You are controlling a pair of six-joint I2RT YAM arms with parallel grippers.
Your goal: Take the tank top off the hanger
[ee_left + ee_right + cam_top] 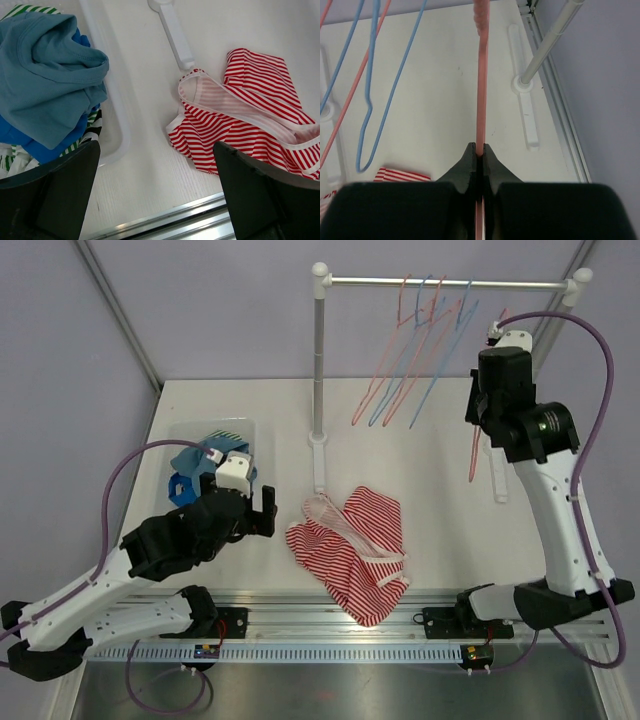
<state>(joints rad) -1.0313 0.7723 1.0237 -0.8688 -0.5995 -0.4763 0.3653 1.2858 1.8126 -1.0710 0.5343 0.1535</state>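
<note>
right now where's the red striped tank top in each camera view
Top external: red striped tank top lies crumpled on the table, centre, front of the rack's left post.
Left wrist: right half of the picture, beside the white bin.
Right wrist: only a striped edge, lower left.
Shared landmark: the rack's white left foot.

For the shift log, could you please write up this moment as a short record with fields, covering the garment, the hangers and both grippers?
garment: red-and-white striped tank top, crumpled flat on the white table, off any hanger
left gripper: open, empty, hovering between the clear plastic bin of folded clothes and the tank top
right gripper: shut on a pink plastic hanger
rail: white clothes rail with pink and blue hangers hooked on it
task state: tank top appears already removed
</note>
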